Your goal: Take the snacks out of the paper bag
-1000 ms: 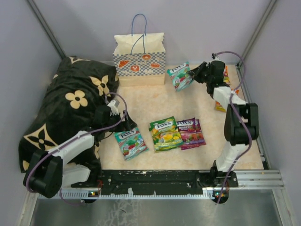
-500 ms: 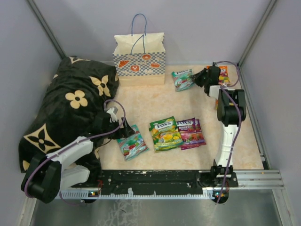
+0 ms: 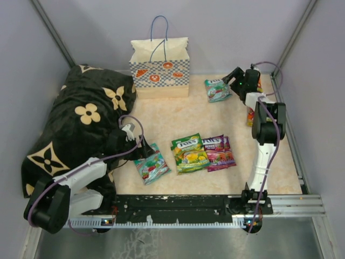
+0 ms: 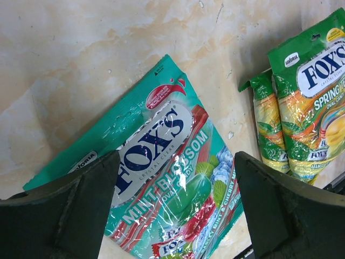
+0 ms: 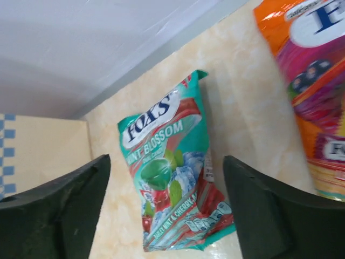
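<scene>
The right gripper (image 3: pixel 236 81) is held wide over the far teal packet (image 3: pixel 218 90), which is laid flat on the table (image 3: pixel 178 116) right of the paper bag (image 3: pixel 160 70) (nothing is gripped). The left gripper (image 3: pixel 145 150), equally spread, is hung over the near teal packet (image 3: pixel 152 165), set beside the green packet (image 3: pixel 189 152), apparently to form a row.

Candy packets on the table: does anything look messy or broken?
Nothing looks broken or spilled. The packets just lie crooked: the green packet lies partly over a second green one, and the near teal packet beside them is tilted. The paper bag stands upright.
</scene>
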`<state>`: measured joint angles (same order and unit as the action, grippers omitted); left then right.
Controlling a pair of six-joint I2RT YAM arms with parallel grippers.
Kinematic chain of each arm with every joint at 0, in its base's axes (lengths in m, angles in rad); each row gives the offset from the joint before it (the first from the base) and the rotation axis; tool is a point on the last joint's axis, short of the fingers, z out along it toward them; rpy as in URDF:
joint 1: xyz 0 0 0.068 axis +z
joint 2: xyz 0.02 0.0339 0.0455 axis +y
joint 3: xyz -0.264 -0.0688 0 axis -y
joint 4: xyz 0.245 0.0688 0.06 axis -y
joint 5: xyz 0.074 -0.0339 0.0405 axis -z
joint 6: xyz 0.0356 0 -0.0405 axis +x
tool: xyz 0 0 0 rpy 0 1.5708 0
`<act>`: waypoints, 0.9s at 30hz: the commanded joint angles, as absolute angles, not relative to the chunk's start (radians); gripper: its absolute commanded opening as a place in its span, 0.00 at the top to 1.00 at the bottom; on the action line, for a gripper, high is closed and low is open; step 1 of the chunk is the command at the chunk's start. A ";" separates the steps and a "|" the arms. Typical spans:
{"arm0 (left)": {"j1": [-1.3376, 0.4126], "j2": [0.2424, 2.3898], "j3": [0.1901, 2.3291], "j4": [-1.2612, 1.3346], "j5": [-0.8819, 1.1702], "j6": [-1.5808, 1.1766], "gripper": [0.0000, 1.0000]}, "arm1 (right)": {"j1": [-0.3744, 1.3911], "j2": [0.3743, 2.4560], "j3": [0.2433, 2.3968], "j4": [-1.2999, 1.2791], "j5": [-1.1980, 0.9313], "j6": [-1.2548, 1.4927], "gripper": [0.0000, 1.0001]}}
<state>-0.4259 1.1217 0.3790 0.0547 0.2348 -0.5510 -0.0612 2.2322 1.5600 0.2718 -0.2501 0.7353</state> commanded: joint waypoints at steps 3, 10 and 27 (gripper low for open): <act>-0.443 1.094 0.369 -0.129 0.146 -0.530 0.06 | 0.000 2.043 1.702 0.073 0.034 0.400 0.22; -0.476 1.133 0.348 -0.065 0.161 -0.582 0.07 | 0.042 2.171 1.840 0.029 -0.125 0.336 1.00; -0.491 1.247 0.437 -0.043 0.077 -0.528 0.05 | 0.044 2.327 1.882 -0.055 -0.187 0.371 0.97</act>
<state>-0.4843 1.1744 0.4133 0.0189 0.1226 -0.5652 0.0483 2.3756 1.8271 0.0044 -0.1673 0.3878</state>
